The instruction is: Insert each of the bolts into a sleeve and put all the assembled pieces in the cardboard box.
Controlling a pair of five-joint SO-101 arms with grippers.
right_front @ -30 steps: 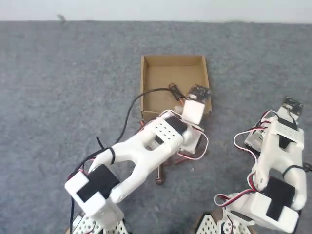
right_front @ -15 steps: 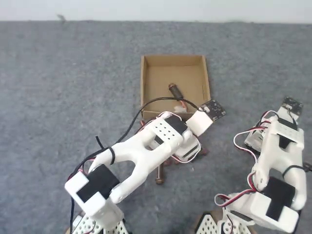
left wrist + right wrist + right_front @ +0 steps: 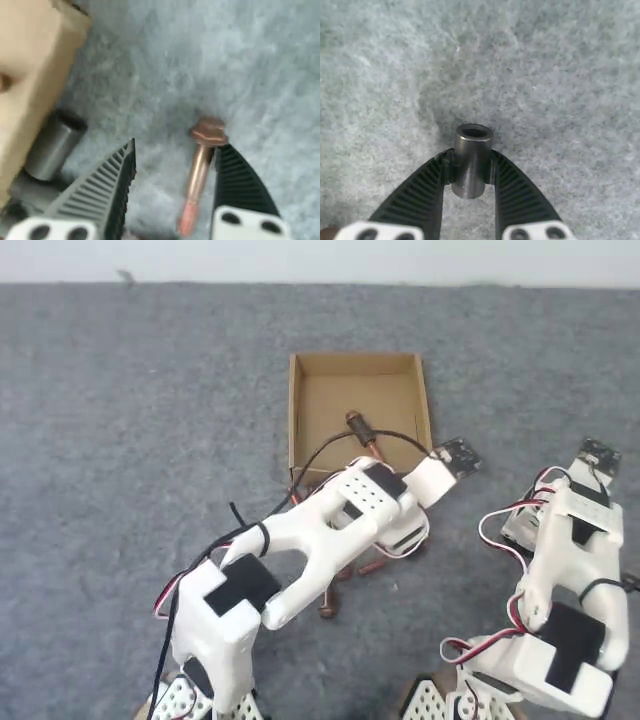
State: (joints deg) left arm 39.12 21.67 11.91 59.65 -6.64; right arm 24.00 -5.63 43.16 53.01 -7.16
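- The white left arm [image 3: 330, 525] swings away from the brown cardboard box [image 3: 294, 410]. A moment ago its tip was over the box's lower right corner in the high view. Now it is just below that corner, over the grey fuzzy tabletop [image 3: 150, 460].
- A joined bolt and sleeve [image 3: 362, 432] lies inside the box, near the middle. That piece looks done.
- The left end effector [image 3: 176, 147] is wide apart and holds nothing. A copper-coloured metal bolt [image 3: 197, 170] lies flat on the tabletop between its two fingers, close to one of them, in the lower middle of the left wrist view.
- A loose dark grey metal sleeve [image 3: 52, 145] lies just beside the box wall, at the left of that view.
- The right end effector [image 3: 470, 156] is clamped on a short dark grey metal sleeve [image 3: 471, 167] in the lower middle of the right wrist view. Its open hole shows at the top end. The right arm has not moved.
- Another copper bolt [image 3: 327, 602] lies under the left arm, in the lower middle of the high view.
- I think this bolt is the next job: grab it, then push it into the sleeve the other arm holds.
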